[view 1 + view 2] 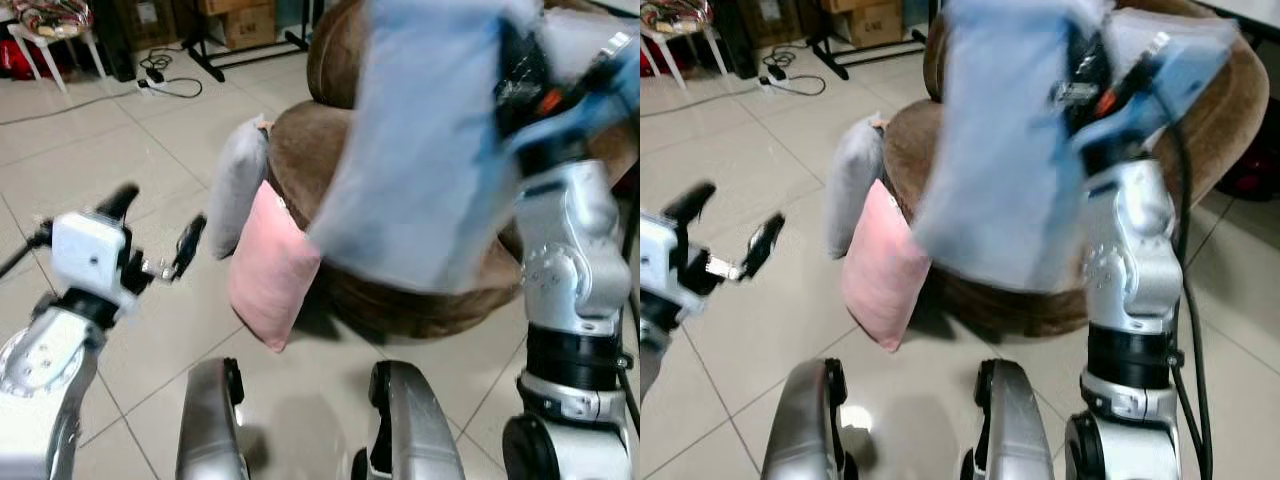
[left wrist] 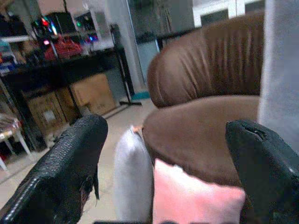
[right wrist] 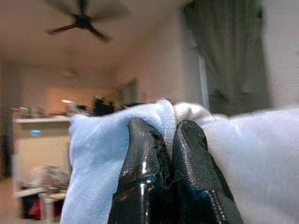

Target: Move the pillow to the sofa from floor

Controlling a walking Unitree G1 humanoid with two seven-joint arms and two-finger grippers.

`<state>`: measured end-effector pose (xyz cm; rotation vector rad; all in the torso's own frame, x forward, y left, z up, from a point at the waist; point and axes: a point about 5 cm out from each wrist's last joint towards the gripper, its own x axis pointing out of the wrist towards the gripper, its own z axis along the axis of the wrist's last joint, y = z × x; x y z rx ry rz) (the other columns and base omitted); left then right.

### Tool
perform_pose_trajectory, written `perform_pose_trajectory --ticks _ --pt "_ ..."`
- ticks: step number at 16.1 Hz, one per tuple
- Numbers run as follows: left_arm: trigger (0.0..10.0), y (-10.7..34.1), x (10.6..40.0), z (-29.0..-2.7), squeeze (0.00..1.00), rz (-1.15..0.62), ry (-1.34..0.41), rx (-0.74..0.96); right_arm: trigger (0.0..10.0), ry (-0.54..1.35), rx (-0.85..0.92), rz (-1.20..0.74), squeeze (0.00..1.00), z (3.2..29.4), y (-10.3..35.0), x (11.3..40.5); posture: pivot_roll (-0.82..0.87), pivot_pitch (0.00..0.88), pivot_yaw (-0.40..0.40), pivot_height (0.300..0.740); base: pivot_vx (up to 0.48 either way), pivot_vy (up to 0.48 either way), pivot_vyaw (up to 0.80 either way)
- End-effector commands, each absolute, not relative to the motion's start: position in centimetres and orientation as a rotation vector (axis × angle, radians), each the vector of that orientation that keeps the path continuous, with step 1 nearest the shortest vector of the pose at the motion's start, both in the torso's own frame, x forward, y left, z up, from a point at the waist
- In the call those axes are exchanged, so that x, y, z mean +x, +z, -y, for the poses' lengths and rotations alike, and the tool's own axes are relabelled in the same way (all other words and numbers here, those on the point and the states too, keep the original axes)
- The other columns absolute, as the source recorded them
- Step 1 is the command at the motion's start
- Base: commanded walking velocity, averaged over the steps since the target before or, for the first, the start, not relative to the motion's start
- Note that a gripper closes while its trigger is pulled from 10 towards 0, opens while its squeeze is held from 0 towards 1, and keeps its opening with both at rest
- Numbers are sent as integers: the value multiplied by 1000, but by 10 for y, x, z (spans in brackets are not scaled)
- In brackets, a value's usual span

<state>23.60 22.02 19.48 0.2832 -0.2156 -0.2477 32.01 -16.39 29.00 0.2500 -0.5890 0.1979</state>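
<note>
Carrying the soft pale-blue fabric pillow [image 1: 420, 150] high in the right gripper [image 3: 173, 140], you have it hanging in front of the round brown upholstered sofa [image 1: 420, 290], above the seat's front edge and clear of the tiled floor [image 1: 120, 170]. The two black fingers are pressed together on a bunched fold at the pillow's top edge, so your hold is a pinch on cloth and nothing firmer; move smoothly and avoid any jerk that could pull the fold free. I judge that you should carry the pillow further over the seat, toward the backrest, before you let go, since a release at the front edge would likely let it slide down to the floor. Lower it until most of it lies on the cushion, then part the fingers. Your left gripper [image 1: 150, 245] hovers with its fingers spread wide and holds nothing, out over the floor beside the grey pillow [image 1: 235, 185] and pink pillow [image 1: 270, 270] that lean against the sofa's base.
</note>
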Motion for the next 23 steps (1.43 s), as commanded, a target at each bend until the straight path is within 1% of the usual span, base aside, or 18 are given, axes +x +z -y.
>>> perform_pose_trajectory --ticks 1,2,4,6,7,8,10,12,13,16,17,18,19,23 --pt "10000 194 238 -214 0 204 -253 293 9843 148 239 485 0 160 272 328 96 0 -74 517 0 0 0" --pt "10000 193 240 -211 0 195 -244 306 10000 156 262 394 0 152 255 333 98 0 -73 517 0 0 0" --pt "10000 178 242 -209 0 140 -235 355 10000 125 345 210 0 131 190 337 100 0 -70 517 0 0 0" --pt "10000 172 244 -209 0 119 -212 374 10000 108 350 135 0 120 163 340 108 0 -75 517 0 0 0" --pt "10000 171 245 -209 0 117 -206 381 10000 107 320 121 0 114 159 340 108 0 -76 517 0 0 0" --pt "10000 170 245 -210 0 115 -197 384 10000 111 325 123 0 113 159 339 110 0 -78 517 0 0 0" --pt "10000 167 245 -211 0 102 -191 400 10000 142 332 108 0 112 155 338 110 0 -77 537 0 0 0" --pt "10000 162 246 -209 0 89 -192 414 10000 166 300 78 0 110 147 336 110 0 -75 552 0 0 0" --pt "10000 158 247 -209 0 77 -178 420 10000 164 281 55 0 112 142 333 108 0 -75 562 0 0 0" --pt "10000 153 248 -209 0 67 -124 402 10000 139 306 29 0 125 137 326 99 0 -75 592 0 0 0" --pt "10000 152 248 -209 0 67 -118 401 10000 139 304 27 0 126 137 325 97 0 -73 597 0 0 0" --pt "10000 152 250 -208 0 71 -110 400 10000 147 302 17 0 127 135 324 93 0 -70 612 0 0 0" --pt "10000 152 251 -208 0 72 -109 399 10000 161 307 10 0 125 135 324 90 0 -68 617 0 0 0" --pt "10000 151 255 -202 0 80 -107 400 10000 194 322 -14 0 121 136 319 82 0 -60 662 0 0 0"
